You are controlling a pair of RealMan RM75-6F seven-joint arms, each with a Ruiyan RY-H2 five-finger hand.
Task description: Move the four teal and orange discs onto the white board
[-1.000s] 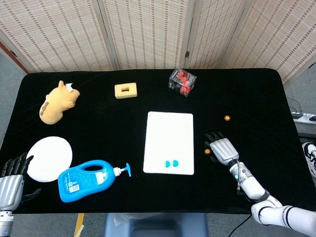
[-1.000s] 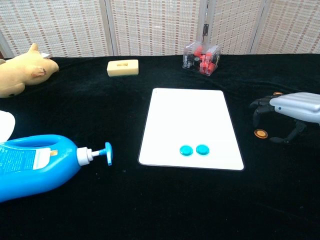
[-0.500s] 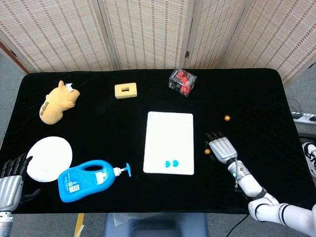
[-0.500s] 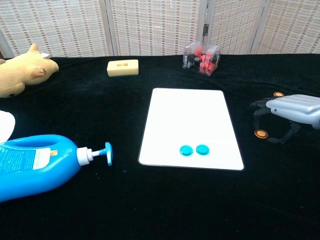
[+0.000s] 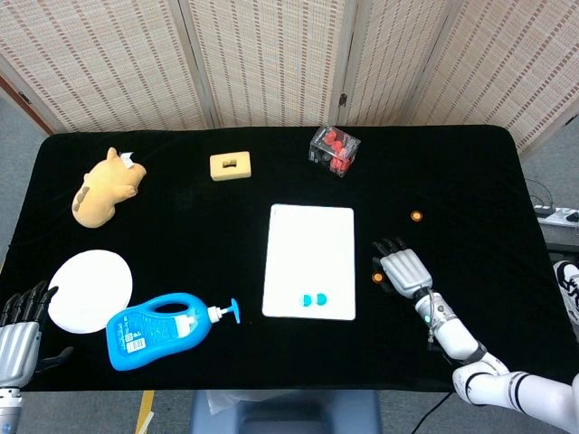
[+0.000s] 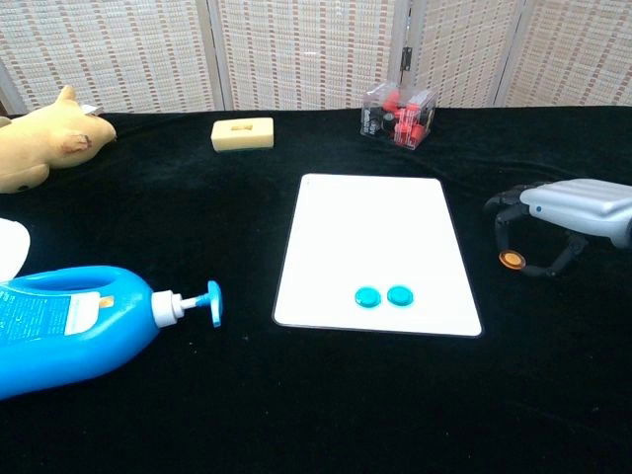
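Two teal discs (image 5: 314, 299) (image 6: 383, 296) lie side by side near the front edge of the white board (image 5: 309, 253) (image 6: 375, 237). One orange disc (image 5: 377, 278) (image 6: 511, 260) sits just right of the board, pinched between the thumb and curled fingers of my right hand (image 5: 403, 269) (image 6: 563, 212). The other orange disc (image 5: 416, 216) lies further back on the black cloth; in the chest view the hand hides it. At the table's front left corner my left hand (image 5: 20, 330) holds nothing, its fingers spread.
A blue pump bottle (image 5: 163, 328) (image 6: 69, 326) lies on its side at the front left beside a white plate (image 5: 89, 290). A plush toy (image 5: 106, 188), a yellow block (image 5: 231, 166) and a clear box of red pieces (image 5: 335, 150) stand further back.
My right hand has shifted slightly left toward the board and its fingers have curled in on the near orange disc, which moved a little with it. The left hand stays put.
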